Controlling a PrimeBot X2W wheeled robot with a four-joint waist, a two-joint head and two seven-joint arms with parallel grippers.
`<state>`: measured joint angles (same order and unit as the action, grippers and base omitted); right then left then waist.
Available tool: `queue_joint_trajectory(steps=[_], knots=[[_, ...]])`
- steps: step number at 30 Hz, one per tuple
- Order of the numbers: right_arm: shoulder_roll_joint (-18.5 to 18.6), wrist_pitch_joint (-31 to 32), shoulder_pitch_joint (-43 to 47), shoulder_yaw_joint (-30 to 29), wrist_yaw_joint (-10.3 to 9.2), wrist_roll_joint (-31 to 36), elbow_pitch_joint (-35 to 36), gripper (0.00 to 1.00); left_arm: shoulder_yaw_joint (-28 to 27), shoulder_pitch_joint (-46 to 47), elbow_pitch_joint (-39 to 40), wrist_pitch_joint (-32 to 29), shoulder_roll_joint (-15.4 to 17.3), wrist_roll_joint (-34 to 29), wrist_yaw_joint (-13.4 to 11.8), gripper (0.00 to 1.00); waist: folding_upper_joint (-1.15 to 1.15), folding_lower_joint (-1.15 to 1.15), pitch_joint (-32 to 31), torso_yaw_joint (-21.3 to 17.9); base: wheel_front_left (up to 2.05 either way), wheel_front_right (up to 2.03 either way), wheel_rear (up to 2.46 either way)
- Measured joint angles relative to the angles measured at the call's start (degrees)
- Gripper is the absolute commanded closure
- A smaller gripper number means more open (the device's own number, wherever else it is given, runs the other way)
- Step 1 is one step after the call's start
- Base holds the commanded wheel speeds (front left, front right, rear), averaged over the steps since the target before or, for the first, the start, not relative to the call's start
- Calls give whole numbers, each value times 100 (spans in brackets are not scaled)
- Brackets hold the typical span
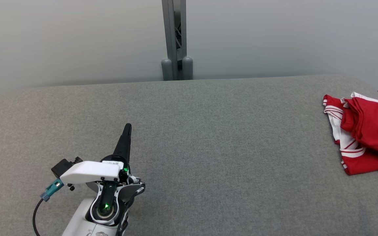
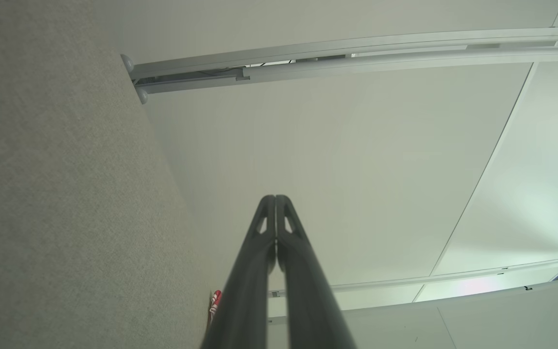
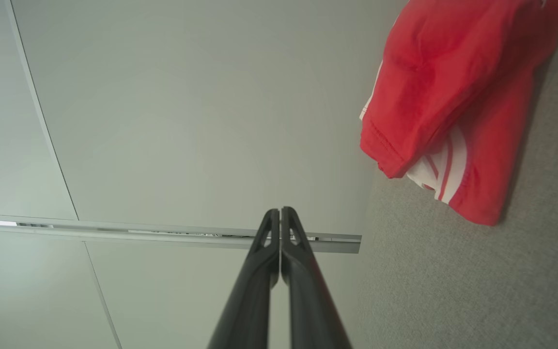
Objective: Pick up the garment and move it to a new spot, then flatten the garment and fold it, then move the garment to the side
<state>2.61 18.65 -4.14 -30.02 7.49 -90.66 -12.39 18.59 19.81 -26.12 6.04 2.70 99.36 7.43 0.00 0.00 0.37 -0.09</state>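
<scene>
Red garment with white stripes lies loosely doubled over at the far right end of the grey table, with both grippers well clear of it. The left gripper has its fingers pressed together and holds nothing, and the right gripper is the same. This fits a garment waiting for pickup or one folded and set aside; I can't call it. The small label on the left arm is too tiny to read.

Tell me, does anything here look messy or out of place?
Only the red garment: it lies rumpled near the right edge of the grey surface, its layers askew and white-striped trim poking out underneath. Nothing else stands out.
</scene>
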Motion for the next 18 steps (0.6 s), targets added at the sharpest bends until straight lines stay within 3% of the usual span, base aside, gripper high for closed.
queue_joint_trajectory(steps=[18], knots=[[0,0,0,-1,0,0,0,100,0,0,1,0,0,0,0,100,0,0,0,0,0,0,0]])
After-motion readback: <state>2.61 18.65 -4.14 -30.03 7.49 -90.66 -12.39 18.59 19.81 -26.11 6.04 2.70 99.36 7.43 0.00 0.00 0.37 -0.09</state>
